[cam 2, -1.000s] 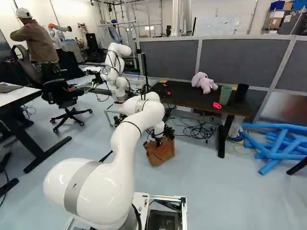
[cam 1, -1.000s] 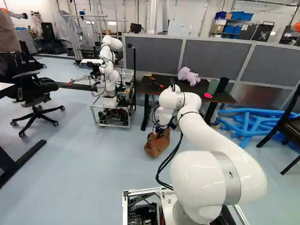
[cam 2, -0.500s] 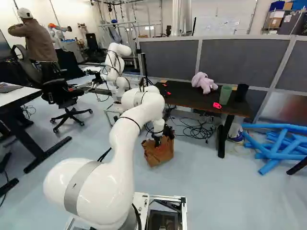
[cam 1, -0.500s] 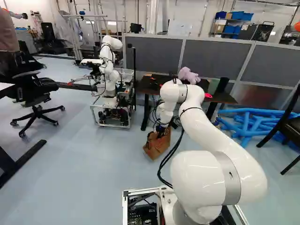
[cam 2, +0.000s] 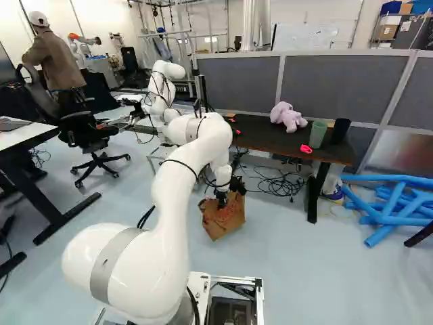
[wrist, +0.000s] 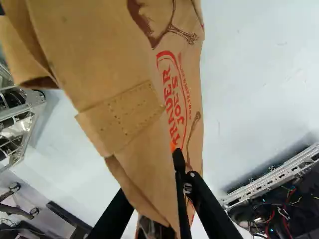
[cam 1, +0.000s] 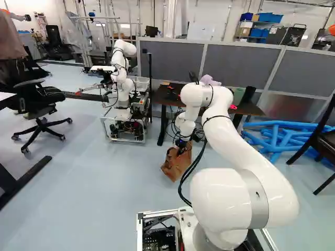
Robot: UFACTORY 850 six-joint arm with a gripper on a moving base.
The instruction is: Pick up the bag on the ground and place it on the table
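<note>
One brown paper bag (cam 2: 224,218), creased and tilted, is clenched in the jaws out in front of me, short of the one dark tabletop (cam 2: 260,137), though I can't tell whether it touches the floor (cam 2: 291,261). Only the wrist view gives me its red print (wrist: 174,102) and one dotted patch (wrist: 122,119). The right base view shows one whole pink plush (cam 2: 289,117) near two cups, green (cam 2: 317,134) and black (cam 2: 341,131); in the left, the arm (cam 1: 246,146) covers much of the plush.
</note>
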